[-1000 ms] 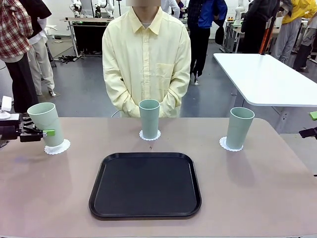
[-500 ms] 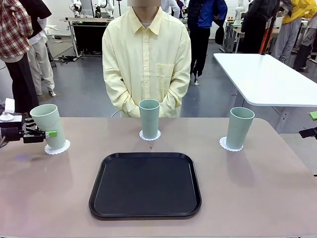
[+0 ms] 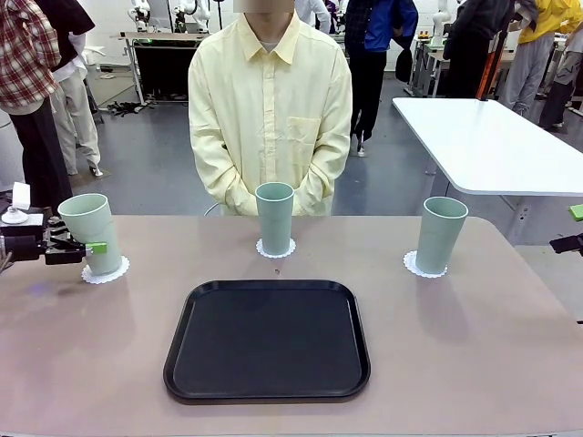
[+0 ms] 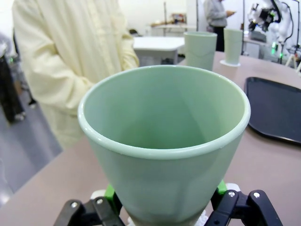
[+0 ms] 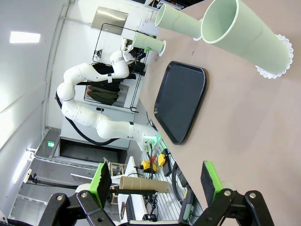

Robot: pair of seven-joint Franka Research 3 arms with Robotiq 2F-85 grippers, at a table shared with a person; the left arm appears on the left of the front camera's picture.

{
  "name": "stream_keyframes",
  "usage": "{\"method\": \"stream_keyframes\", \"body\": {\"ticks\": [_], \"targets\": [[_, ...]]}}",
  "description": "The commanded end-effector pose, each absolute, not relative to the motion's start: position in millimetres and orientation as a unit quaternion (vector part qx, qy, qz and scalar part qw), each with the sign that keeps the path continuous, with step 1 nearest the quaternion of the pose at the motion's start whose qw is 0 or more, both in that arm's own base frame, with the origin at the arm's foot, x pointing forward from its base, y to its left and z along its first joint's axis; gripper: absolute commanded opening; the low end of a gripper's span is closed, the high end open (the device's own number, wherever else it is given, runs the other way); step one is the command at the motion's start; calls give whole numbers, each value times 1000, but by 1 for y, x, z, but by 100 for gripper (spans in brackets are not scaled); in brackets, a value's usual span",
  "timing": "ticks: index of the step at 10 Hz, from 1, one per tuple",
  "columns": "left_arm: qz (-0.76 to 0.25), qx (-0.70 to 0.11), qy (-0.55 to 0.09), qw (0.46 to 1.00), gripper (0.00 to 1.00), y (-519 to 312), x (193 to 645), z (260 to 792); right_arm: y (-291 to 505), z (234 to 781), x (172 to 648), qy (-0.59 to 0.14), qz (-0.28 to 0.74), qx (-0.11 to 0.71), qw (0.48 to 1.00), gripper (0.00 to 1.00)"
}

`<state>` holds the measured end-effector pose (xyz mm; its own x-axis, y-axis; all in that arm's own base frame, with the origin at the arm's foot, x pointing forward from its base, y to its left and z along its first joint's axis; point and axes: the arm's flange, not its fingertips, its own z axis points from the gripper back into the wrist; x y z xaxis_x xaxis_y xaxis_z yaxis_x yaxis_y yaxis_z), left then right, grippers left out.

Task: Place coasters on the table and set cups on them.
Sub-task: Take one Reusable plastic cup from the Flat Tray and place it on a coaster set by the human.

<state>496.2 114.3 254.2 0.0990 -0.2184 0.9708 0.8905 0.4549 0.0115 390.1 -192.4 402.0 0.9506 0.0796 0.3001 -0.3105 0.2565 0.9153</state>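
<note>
My left gripper (image 3: 75, 246) is at the far left of the table (image 3: 474, 364), its green pads pinching the left cup (image 3: 91, 233) low on its sides. In my left wrist view that gripper (image 4: 164, 207) has a pad on each side of the cup (image 4: 164, 141), whose open mouth faces the camera. From the front the cup tilts slightly, its rim leaning left, and its base sits on the left coaster (image 3: 106, 270); I cannot tell whether the base lies flat on it.

The middle cup (image 3: 274, 218) stands upright on its coaster (image 3: 275, 248) at the far edge of the table, just in front of the person in the pale yellow shirt (image 3: 270, 109). The right cup (image 3: 441, 235) stands upright on the third coaster (image 3: 424, 266) at the far right. That makes 3 cups on 3 coasters, well apart from each other in a row.

A black tray (image 3: 267, 339) lies near the middle of the table, nearer to me than the cups, with nothing on it.

My right gripper (image 5: 157, 188) hangs off the right side of the table with its fingers spread wide and nothing between them. In its view the right cup (image 5: 244, 35) on its lacy coaster (image 5: 277, 59) lies ahead, with the tray (image 5: 181, 101) beyond it.

A white table (image 3: 492, 146) stands behind at the far right.
</note>
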Motion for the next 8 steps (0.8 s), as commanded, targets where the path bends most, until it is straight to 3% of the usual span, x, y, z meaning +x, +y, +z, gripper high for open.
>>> {"method": "stream_keyframes", "body": {"ticks": [1, 6, 7, 8], "targets": [[-420, -302, -535, 667, 85, 111, 498, 250, -191, 403, 390, -95, 123, 597, 787, 100], [-427, -303, -527, 669, 85, 110, 495, 243, -191, 403, 390, -95, 123, 597, 787, 100], [-426, -305, -525, 671, 100, 111, 495, 243, -191, 403, 390, -95, 123, 597, 787, 100], [-429, -305, -521, 672, 100, 111, 495, 243, -191, 403, 390, -95, 123, 597, 787, 100]]}}
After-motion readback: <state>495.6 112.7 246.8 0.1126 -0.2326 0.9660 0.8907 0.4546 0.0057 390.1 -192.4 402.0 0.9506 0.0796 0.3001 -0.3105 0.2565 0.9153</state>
